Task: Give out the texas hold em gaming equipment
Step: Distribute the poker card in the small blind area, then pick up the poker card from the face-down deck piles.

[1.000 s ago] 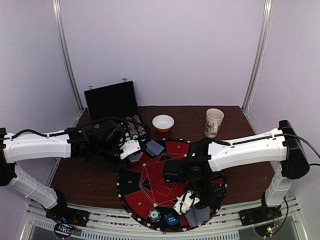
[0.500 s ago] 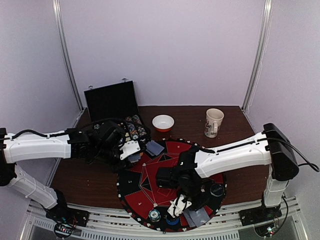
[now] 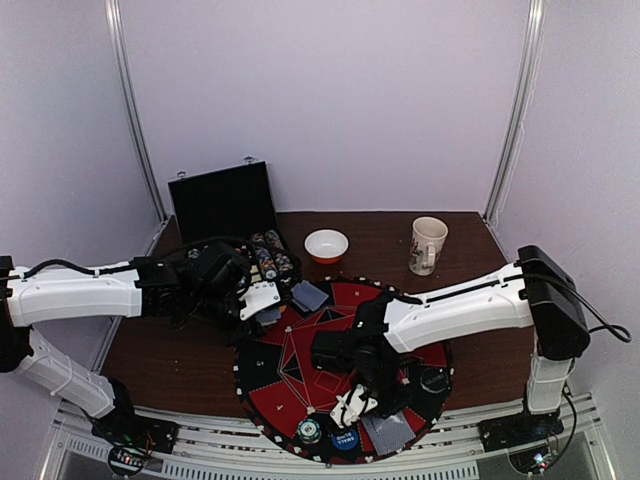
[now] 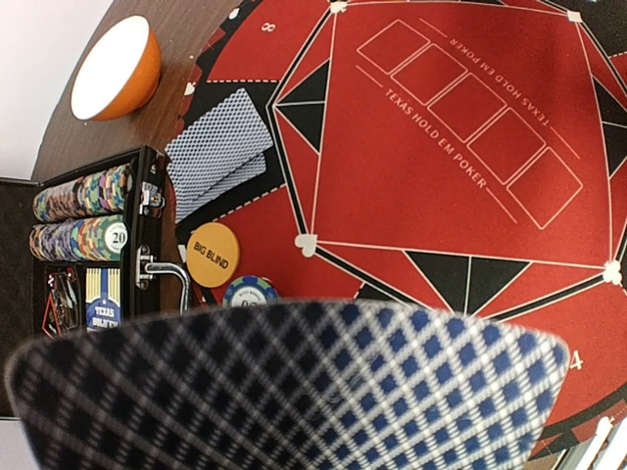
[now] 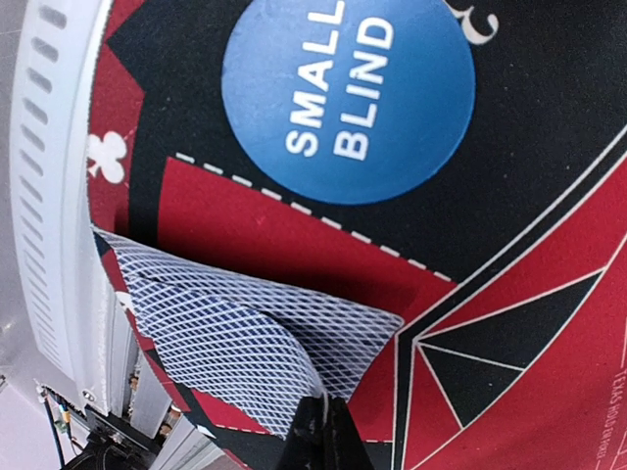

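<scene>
My left gripper (image 3: 262, 300) hovers at the mat's far left edge, shut on playing cards with blue-checked backs (image 4: 294, 392); they fill the lower left wrist view and hide the fingers. My right gripper (image 5: 323, 431) is low over the mat's near edge (image 3: 352, 405), shut on the corner of one bent card (image 5: 225, 362). That card lies over a second card (image 5: 343, 313) flat on the mat. A blue "SMALL BLIND" disc (image 5: 348, 93) sits beside them. Two more cards (image 4: 217, 147), an orange "BIG BLIND" disc (image 4: 213, 256) and a chip (image 4: 251, 292) lie on the mat's far left.
The round red-and-black mat (image 3: 300, 360) covers the table's middle. An open black briefcase (image 3: 222, 200) holding rows of chips (image 4: 83, 191) stands at back left. An orange bowl (image 3: 326, 244) and a mug (image 3: 428, 244) sit behind the mat. A black disc (image 3: 433, 379) lies at right.
My right gripper has moved left along the mat's near edge, with the card still pinched. The left arm and its cards have stayed in place.
</scene>
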You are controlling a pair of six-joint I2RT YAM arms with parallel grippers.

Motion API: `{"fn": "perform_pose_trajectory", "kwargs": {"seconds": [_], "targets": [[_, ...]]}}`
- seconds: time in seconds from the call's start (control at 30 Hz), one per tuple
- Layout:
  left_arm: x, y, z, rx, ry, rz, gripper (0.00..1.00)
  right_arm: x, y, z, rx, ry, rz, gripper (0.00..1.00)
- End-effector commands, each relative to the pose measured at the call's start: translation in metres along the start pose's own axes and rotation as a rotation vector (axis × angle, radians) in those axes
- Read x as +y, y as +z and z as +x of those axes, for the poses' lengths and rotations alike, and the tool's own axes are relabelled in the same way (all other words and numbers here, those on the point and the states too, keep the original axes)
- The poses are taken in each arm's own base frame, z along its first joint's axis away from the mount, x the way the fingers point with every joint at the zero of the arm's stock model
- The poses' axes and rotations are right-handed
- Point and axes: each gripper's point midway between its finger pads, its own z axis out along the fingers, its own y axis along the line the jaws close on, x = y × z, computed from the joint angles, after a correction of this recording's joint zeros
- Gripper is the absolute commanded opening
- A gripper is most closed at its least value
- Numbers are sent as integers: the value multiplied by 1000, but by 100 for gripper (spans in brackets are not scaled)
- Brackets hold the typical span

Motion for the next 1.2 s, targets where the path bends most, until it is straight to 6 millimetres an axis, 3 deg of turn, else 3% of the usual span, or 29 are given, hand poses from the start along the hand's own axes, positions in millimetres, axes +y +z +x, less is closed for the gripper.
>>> {"fn": "perform_pose_trajectory", "kwargs": {"seconds": [0.0,0.23,0.4,0.57,0.63,0.7,0.8,0.9,0.97,1.03,1.13,1.17], "targets": [[8,-8,-10,-53,-22,-29,45,7,7,6,20,20,-49,0],[8,-7,-10,-51,-22,-28,45,8,6,5,18,55,-56,5],[8,-7,-10,-49,-22,-27,45,-1,5,8,33,93,-1,28],[8,-8,-11,-51,-22,-28,45,-20,-8,8,22,130,122,38],[9,-8,-11,-53,-23,-29,45,-32,-22,6,-11,142,211,45],[9,-9,-11,-54,-24,-30,45,-46,-45,-2,-88,152,323,52],[10,-9,-12,-57,-24,-31,45,-67,-103,-5,-271,208,532,65],[10,-10,-13,-60,-25,-32,45,-92,-171,5,-541,370,770,99],[10,-10,-13,-61,-24,-33,45,-108,-228,24,-797,560,940,100],[10,-11,-14,-64,-24,-33,46,-115,-274,56,-1050,778,1052,100],[11,-13,-17,-73,-24,-29,45,-120,-307,110,-1379,1090,1069,100],[10,-13,-19,-77,-23,-28,45,-122,-310,111,-1460,1093,991,100]]}}
